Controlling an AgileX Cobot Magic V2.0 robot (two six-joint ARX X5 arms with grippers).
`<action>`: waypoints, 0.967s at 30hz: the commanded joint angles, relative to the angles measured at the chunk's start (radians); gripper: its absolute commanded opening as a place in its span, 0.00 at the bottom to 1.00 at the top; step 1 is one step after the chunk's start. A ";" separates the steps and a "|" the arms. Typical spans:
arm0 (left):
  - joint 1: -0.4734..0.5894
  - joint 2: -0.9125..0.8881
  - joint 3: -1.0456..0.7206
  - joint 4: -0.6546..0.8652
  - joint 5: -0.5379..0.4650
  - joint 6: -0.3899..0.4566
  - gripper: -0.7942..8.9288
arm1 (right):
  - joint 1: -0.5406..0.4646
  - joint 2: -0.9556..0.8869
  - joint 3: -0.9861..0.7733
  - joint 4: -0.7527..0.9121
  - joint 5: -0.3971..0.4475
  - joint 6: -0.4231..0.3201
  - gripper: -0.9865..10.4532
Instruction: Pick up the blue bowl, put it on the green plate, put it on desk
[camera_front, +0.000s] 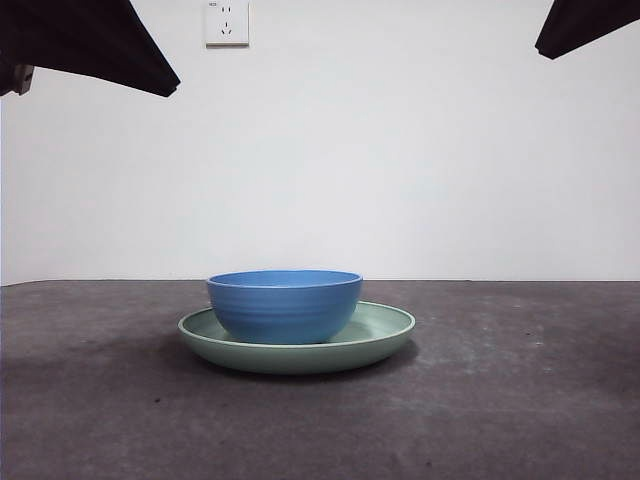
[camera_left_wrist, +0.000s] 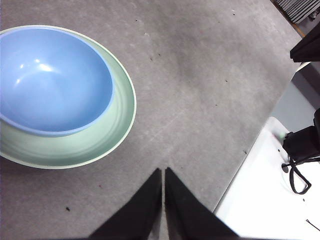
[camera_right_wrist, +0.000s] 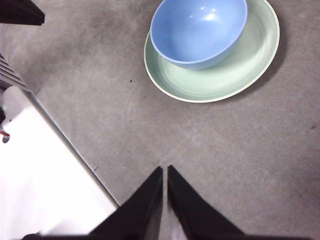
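Bowl: blue bowl (camera_front: 285, 305) sits inside the green plate (camera_front: 385, 335), off-centre.
Grippers: left gripper (camera_left_wrist: 163, 172) and right gripper (camera_right_wrist: 165, 170) closed, empty, raised (both well apart from the dishes).
Next: likely drawing the left arm back, leaving the bowl on the plate.

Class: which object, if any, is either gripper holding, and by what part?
Nothing is held. Left gripper and right gripper are shut, away from the blue bowl.
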 joint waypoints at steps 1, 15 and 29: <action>-0.005 0.005 0.011 0.011 0.005 0.012 0.09 | 0.008 0.008 0.007 0.010 -0.003 -0.011 0.09; 0.202 -0.327 -0.148 0.528 -0.229 0.040 0.09 | 0.008 0.008 0.007 0.010 -0.003 -0.011 0.09; 0.411 -0.827 -0.697 0.768 -0.509 0.026 0.09 | 0.008 0.008 0.007 0.010 -0.003 -0.011 0.09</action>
